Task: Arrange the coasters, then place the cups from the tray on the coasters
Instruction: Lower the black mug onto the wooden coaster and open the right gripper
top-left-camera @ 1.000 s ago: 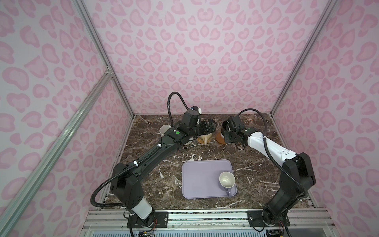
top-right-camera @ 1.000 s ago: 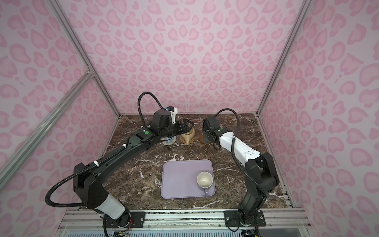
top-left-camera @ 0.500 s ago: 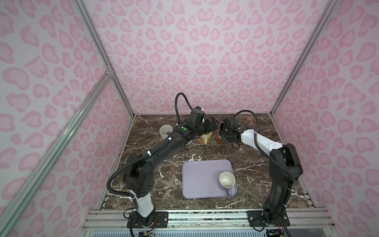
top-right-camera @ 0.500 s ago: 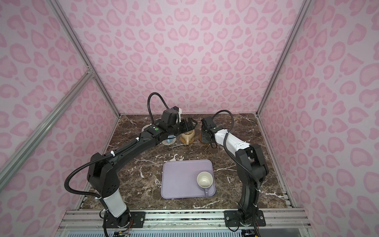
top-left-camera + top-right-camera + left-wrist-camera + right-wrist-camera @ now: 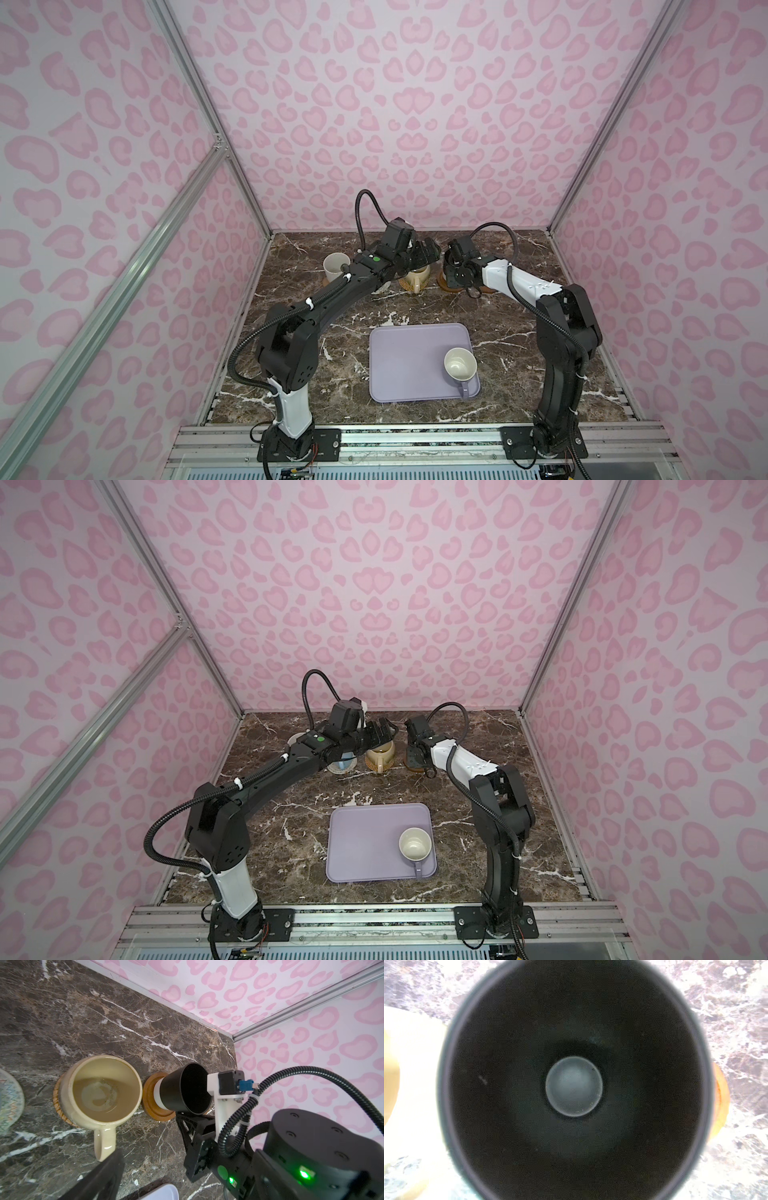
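- Markings first: coloured zigzag stitching across the whitish woven coaster (image 5: 9, 1101), and that's all there is to read.
- Left gripper (image 5: 428, 252): spread wide, gripping nothing, hanging in the air just above and behind the cream mug (image 5: 104, 1088); two dark fingers (image 5: 99, 1178) poking into the left wrist view.
- Right gripper (image 5: 454, 277): clenched tight, pressed up against the black mug (image 5: 182, 1088) on its handle side. Handle itself tucked behind the jaws, out of sight.
- Black mug: upright, planted on a wooden coaster (image 5: 148, 1103), nothing inside. Bare dark bottom filling the right wrist view.
- Cream mug: upright on the rattan coaster (image 5: 56, 1101), just beside the black one without touching it, handle pointing toward the tray (image 5: 407, 361). Glazed brownish inside, nothing in it.
- Blue mug (image 5: 341, 765): mostly hidden behind the left arm in both top views; only a sliver peeking out above the whitish woven coaster.
- White mug (image 5: 336, 267): at the far left end of the back row, upright.
- Tray: flat on the marble tabletop (image 5: 519, 332), up front and well apart from the row.
- Lavender mug (image 5: 460, 365): alone on the tray, near its front right corner, upright, pale and bare inside, handle aimed at the front rim.
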`<state>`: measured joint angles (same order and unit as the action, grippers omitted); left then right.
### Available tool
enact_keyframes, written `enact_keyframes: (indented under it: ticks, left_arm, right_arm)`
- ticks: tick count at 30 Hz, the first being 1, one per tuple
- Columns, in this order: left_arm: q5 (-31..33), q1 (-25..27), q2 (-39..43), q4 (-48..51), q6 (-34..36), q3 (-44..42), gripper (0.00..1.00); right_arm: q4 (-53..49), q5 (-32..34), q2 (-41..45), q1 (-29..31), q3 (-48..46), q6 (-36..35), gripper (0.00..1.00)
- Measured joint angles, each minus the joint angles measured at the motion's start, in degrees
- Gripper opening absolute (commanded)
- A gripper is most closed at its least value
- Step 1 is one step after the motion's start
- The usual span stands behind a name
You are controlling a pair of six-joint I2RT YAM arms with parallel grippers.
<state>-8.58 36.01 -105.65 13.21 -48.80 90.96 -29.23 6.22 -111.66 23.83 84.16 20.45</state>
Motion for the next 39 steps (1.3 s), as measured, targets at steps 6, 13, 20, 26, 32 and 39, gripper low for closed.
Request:
enact_keyframes:
  ticks: [6,13,20,26,32,39]
  left_arm:
    - [-0.2,0.0,0.0,0.0,-0.2,0.0,0.98]
    - [-1.7,-0.1,-0.5,-1.0,-1.1,-0.1,0.98]
    - [-3.0,-0.2,-0.5,-1.3,-1.6,-0.4,0.98]
    - [-3.0,-0.2,-0.5,-1.3,-1.9,-0.7,0.98]
    - [-2.7,-0.2,-0.2,-1.3,-2.1,-1.3,0.98]
    - [-2.5,-0.2,0.2,-1.3,-2.1,-2.1,0.98]
  right_arm:
    - [0.2,0.2,0.1,0.0,-1.1,0.2,0.0]
    - [0.6,-0.2,0.1,0.0,-1.4,0.4,0.0]
    - [0.2,0.2,0.1,0.0,-2.1,1.4,0.0]
    - [0.5,0.2,-0.2,0.1,-2.0,1.4,0.03]
    - [0.4,-0.2,-1.0,0.1,-0.9,1.4,0.04]
    - [0.6,-0.2,-1.5,0.1,-0.4,1.2,0.04]
